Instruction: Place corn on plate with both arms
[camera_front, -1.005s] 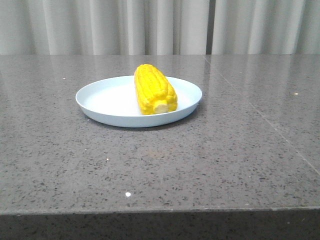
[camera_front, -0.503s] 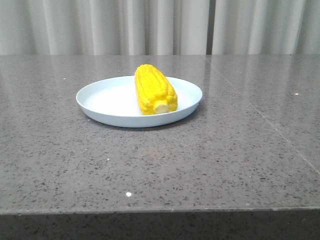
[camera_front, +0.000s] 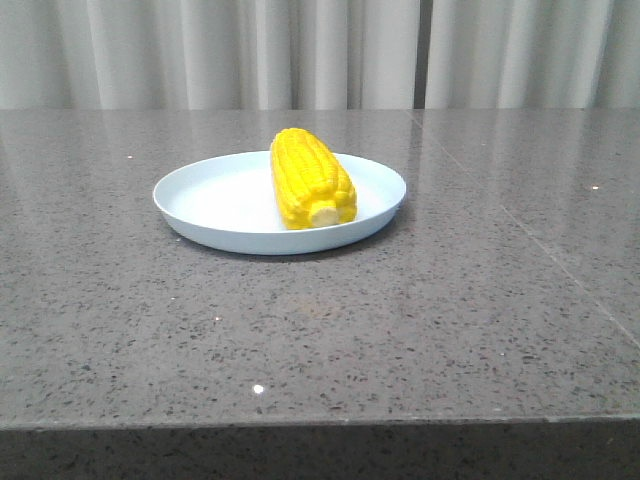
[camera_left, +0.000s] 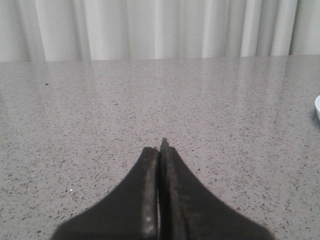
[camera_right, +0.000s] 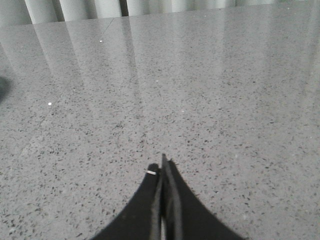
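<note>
The yellow corn (camera_front: 311, 179) lies on the pale blue plate (camera_front: 215, 200) in the front view, its pale stub end toward the camera, right of the plate's middle. Neither gripper shows in the front view. In the left wrist view my left gripper (camera_left: 159, 148) is shut and empty, high over bare table; a sliver of the plate's rim (camera_left: 317, 106) shows at the frame edge. In the right wrist view my right gripper (camera_right: 163, 167) is shut and empty over bare table; a sliver of the plate shows at the left frame edge, and the corn is out of that view.
The grey speckled stone table (camera_front: 450, 300) has its front edge near the camera. White curtains (camera_front: 320, 50) hang behind the table. A seam line (camera_front: 520, 230) runs across the tabletop to the right of the plate.
The picture shifts a pixel or two to the right; the corn and plate lie as before.
</note>
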